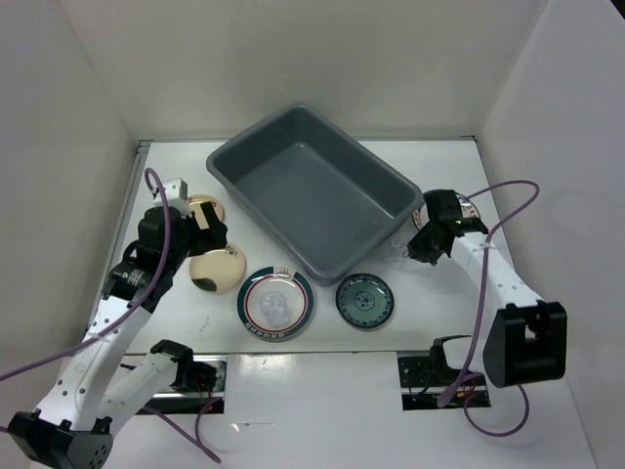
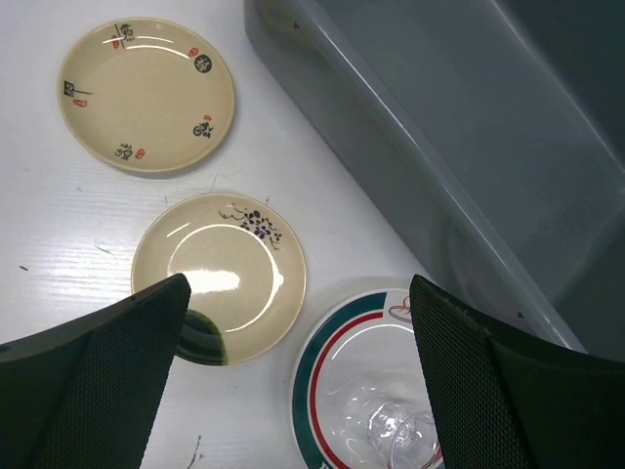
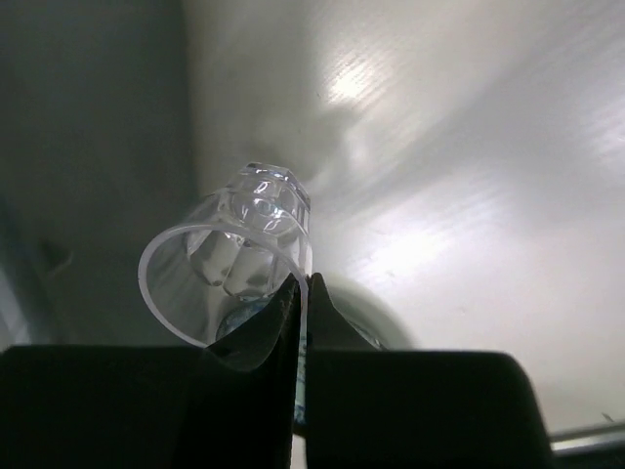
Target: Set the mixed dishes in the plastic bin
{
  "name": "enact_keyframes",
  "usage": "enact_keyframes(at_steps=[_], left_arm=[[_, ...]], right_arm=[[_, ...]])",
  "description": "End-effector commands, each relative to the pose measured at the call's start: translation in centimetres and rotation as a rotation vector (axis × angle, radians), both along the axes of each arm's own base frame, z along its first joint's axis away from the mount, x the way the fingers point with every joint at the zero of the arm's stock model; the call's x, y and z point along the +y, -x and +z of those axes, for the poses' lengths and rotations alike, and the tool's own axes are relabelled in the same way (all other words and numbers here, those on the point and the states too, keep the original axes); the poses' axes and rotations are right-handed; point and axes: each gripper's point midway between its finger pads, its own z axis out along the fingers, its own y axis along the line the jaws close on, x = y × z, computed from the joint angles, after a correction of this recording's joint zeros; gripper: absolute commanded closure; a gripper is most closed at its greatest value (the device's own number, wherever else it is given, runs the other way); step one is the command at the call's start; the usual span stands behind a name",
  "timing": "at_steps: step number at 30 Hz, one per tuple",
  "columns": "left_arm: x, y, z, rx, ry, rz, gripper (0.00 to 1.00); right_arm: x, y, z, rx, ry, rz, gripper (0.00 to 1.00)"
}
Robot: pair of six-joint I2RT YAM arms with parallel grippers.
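Note:
The dark grey plastic bin (image 1: 312, 186) stands at the table's middle and is empty. My left gripper (image 1: 203, 227) is open and empty above two gold-cream plates (image 2: 146, 93) (image 2: 220, 274). A white plate with a red-and-green rim (image 2: 342, 362) lies near them with a clear cup (image 2: 391, 430) on it. A small dark teal plate (image 1: 364, 300) lies to its right. My right gripper (image 3: 305, 293) is shut on the rim of a second clear cup (image 3: 234, 259), held beside the bin's right wall. The white plate with a dark patterned rim is partly hidden under my right gripper.
White walls close the table in at the back, left and right. The bin's near wall (image 2: 410, 186) runs close to the plates. The arm bases sit at the near edge.

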Motion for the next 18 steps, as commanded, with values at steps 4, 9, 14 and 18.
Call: enact_keyframes(at_steps=[4,9,14,18], left_arm=[[0.5,0.2,1.9,-0.071,0.010,0.025,0.00],[0.5,0.3,1.5,-0.062,0.007,0.025,0.00],[0.2,0.0,1.2,-0.062,0.007,0.005,0.00],[0.2,0.2,1.0,-0.062,0.007,0.005,0.00]], right_arm=[[-2.9,3.7,8.9,-0.098,0.100,-0.116,1.00],[-2.1,0.4,18.4,-0.355,0.038,-0.089,1.00],[1.6,-8.1,22.2,-0.501,-0.078,0.051,1.00],[2.0,-12.3,19.4,-0.448,-0.038,0.111,1.00]])
